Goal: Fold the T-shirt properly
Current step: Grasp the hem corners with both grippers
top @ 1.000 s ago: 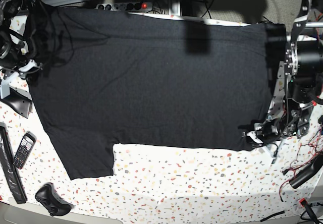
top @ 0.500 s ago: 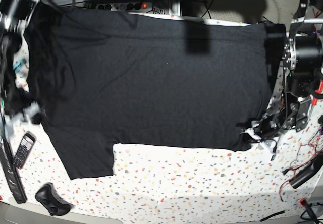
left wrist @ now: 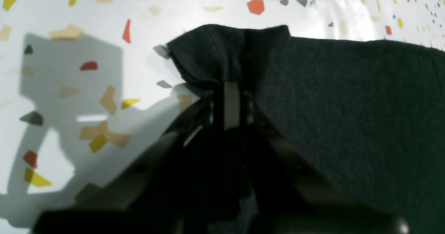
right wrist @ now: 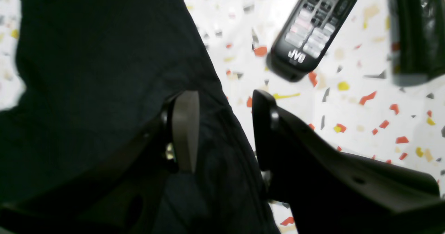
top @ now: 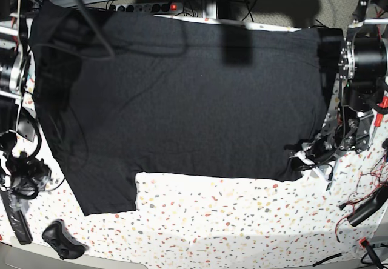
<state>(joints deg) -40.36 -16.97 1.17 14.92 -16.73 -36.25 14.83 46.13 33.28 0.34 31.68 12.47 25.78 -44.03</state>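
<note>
White terrazzo-speckled counter (top: 242, 220) fills the scene, with a power strip (top: 148, 6) and tangled cables along its far edge. Spread flat across most of it lies the shirt (top: 182, 93), plain black side up, its body running left to right and one sleeve (top: 106, 187) reaching toward the near edge at the left. At the shirt's near right corner the left tool (left wrist: 231, 88) is clenched on the fabric: in the left wrist view its fingers are pressed together with a bunched fold of cloth (left wrist: 222, 56) pinched between them, and the counter shows just beyond the fold. At the left side of the scene the right tool (right wrist: 222, 122) stands with its fingers spread apart, grasping nothing; in the right wrist view the pale pad (right wrist: 186, 129) sits over the shirt's edge and the dark finger (right wrist: 266, 129) is over bare counter, the hem running between them. A black JVC remote (right wrist: 313, 25) lies on the counter just beyond that tool, apart from the shirt. Near the left front corner in the base view rests a dark game controller (top: 60, 239).
</note>
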